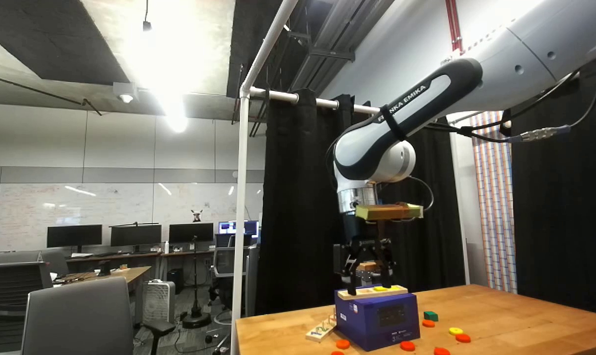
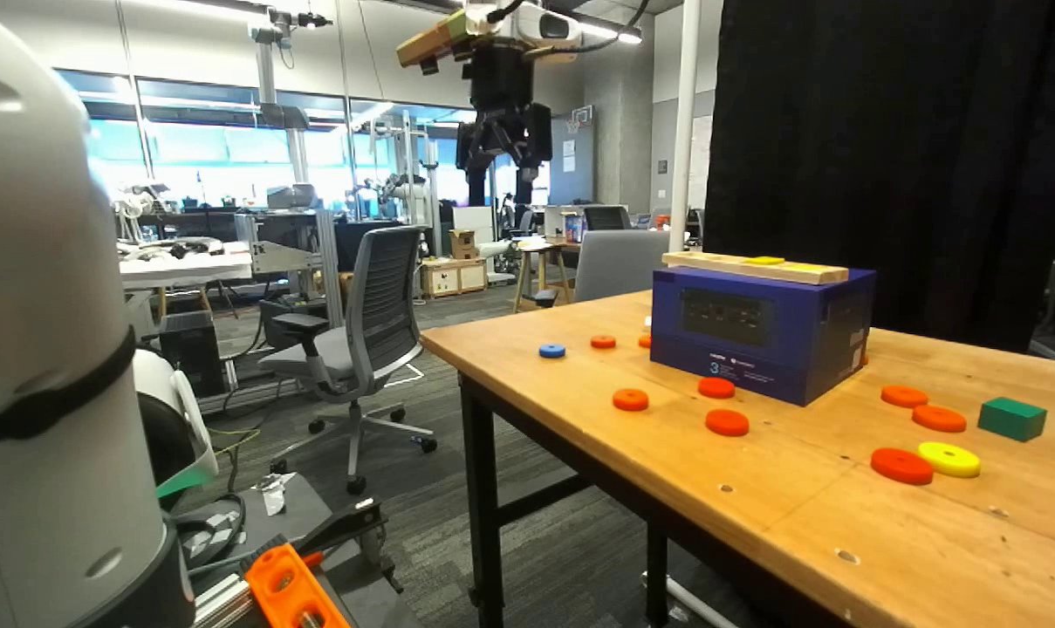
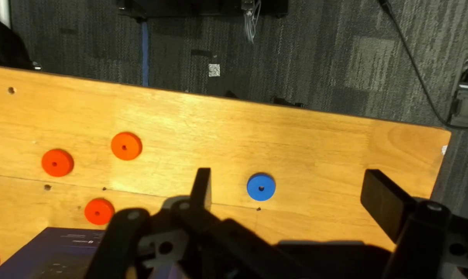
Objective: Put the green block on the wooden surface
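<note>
The green block (image 1: 431, 316) rests on the wooden surface (image 1: 514, 315), to the right of the purple-blue box. It also shows at the right in an exterior view (image 2: 1012, 419), behind a yellow disc. The wooden surface also shows in an exterior view (image 2: 667, 453) and in the wrist view (image 3: 315, 147). The green block is out of the wrist view. My gripper (image 3: 288, 190) is open and empty, well above the tabletop; a blue disc (image 3: 261, 186) lies below, between its fingers in the picture. The gripper also shows in both exterior views (image 1: 369, 288) (image 2: 501, 187).
The purple-blue box (image 1: 376, 320) (image 2: 806, 340) stands on the table, with a wooden strip (image 2: 710, 262) bearing yellow pieces on top. A small pegged board (image 1: 321, 331) lies beside it. Several orange-red discs (image 2: 727, 423) and a yellow disc (image 2: 948, 459) lie around the box.
</note>
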You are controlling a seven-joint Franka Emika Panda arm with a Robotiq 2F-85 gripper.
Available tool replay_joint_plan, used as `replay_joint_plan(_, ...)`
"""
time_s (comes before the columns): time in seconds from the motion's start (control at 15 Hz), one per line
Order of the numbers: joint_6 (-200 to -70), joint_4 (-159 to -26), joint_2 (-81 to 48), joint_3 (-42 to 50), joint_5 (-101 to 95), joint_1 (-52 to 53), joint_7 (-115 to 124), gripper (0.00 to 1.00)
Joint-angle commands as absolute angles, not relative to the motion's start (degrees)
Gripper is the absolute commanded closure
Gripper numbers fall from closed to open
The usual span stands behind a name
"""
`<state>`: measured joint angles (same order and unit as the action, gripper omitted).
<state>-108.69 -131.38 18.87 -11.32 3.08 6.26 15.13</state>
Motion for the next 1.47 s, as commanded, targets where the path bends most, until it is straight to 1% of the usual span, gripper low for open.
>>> replay_joint_plan(0.0, -110.43, -133.21, 22.72, -10.66, -0.28, 4.71, 18.33, 0.00)
replay_joint_plan(0.67, -118.75, -137.19, 28.56, -3.99, -3.23, -3.89, 20.92, 0.00)
replay_joint_plan(1.07, -122.87, -134.80, 23.56, -1.06, -6.52, -8.74, 20.80, 0.00)
replay_joint_plan(1.4, -126.15, -132.05, 14.53, 1.34, -7.67, -10.80, 20.10, 0.00)
